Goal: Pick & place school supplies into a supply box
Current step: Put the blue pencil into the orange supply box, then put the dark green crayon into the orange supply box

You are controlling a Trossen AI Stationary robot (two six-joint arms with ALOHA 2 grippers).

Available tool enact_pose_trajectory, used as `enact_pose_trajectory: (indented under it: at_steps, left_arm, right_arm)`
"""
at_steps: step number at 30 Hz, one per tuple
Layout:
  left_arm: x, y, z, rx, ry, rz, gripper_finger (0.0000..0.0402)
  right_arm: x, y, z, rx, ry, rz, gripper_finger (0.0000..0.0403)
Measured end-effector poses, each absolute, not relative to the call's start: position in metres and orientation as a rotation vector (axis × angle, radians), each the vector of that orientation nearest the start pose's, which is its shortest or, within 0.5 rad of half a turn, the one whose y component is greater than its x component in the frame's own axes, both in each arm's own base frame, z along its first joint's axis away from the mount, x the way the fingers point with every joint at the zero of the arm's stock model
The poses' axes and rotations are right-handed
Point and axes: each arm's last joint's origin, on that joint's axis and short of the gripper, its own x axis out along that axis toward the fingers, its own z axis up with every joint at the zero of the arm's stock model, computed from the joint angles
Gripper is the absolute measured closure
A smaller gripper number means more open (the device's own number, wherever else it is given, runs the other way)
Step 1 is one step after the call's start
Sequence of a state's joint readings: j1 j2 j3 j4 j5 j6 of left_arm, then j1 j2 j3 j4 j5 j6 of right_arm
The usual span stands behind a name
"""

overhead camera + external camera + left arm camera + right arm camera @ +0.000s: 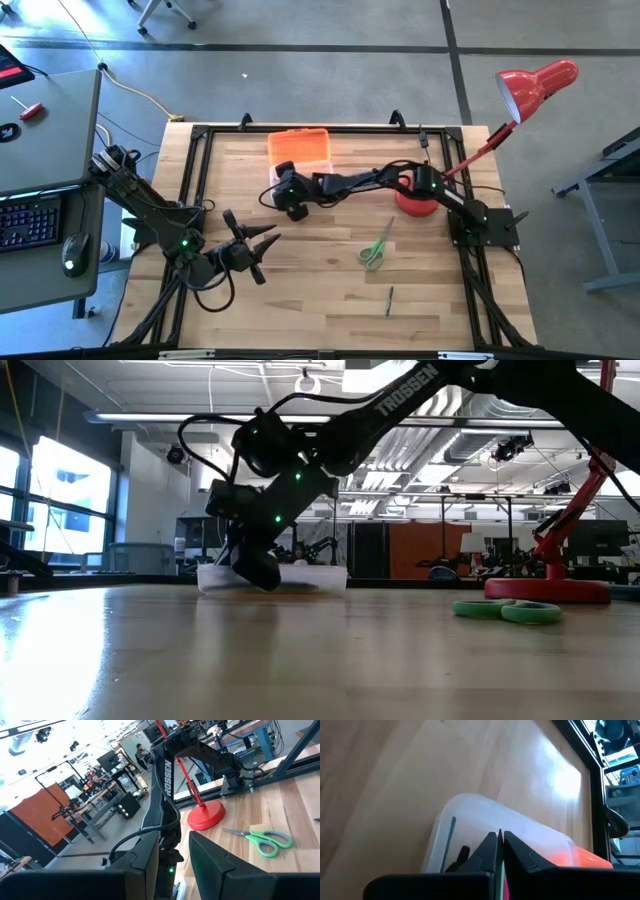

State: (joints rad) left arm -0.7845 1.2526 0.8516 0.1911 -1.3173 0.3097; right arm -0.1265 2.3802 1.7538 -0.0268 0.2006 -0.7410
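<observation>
The supply box (298, 150), clear with an orange lid, lies at the far middle of the table. My right gripper (281, 191) reaches across to its near left corner, shut and slanting down. In the right wrist view its tips (500, 840) sit over the clear box (485, 817), where a teal pencil (451, 837) lies inside. Nothing sticks out past the tips. Green-handled scissors (376, 247) lie flat right of centre, and a dark pen (390, 298) lies nearer the front edge. My left gripper (255, 250) waits open and level at the near left. My right gripper comes at the box (320, 578) slanting down from the table's right, with its fingers shut. I cannot tell whether the fingertips (492, 847) touch the box's clear wall or hang just over it.
A red desk lamp stands on its round base (415, 203) at the far right, its stem leaning out to the head (535, 85) beyond the table. A black frame (200, 135) borders the table. Bare wood lies between the scissors and my left gripper.
</observation>
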Motion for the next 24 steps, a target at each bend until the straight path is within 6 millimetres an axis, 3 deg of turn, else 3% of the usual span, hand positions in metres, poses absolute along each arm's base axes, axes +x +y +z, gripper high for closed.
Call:
enact_pose_trajectory:
  at_steps: [6, 15, 19, 24]
  left_arm:
    - [0.203, -0.164, 0.298, 0.494, 0.192, 0.513, 0.0262]
    - [0.203, -0.164, 0.297, 0.493, 0.193, 0.512, 0.0262]
    - [0.204, -0.164, 0.298, 0.492, 0.192, 0.509, 0.0262]
    - [0.204, -0.164, 0.297, 0.494, 0.193, 0.505, 0.0262]
  right_arm:
    - [0.517, -0.071, 0.133, -0.739, 0.747, -0.078, 0.0381]
    - [0.515, -0.062, 0.152, -0.799, 0.773, -0.243, 0.0322]
    - [0.512, -0.04, 0.171, -0.866, 0.788, -0.314, 0.0304]
    - [0.501, 0.003, 0.19, -0.849, 0.83, -0.349, 0.03]
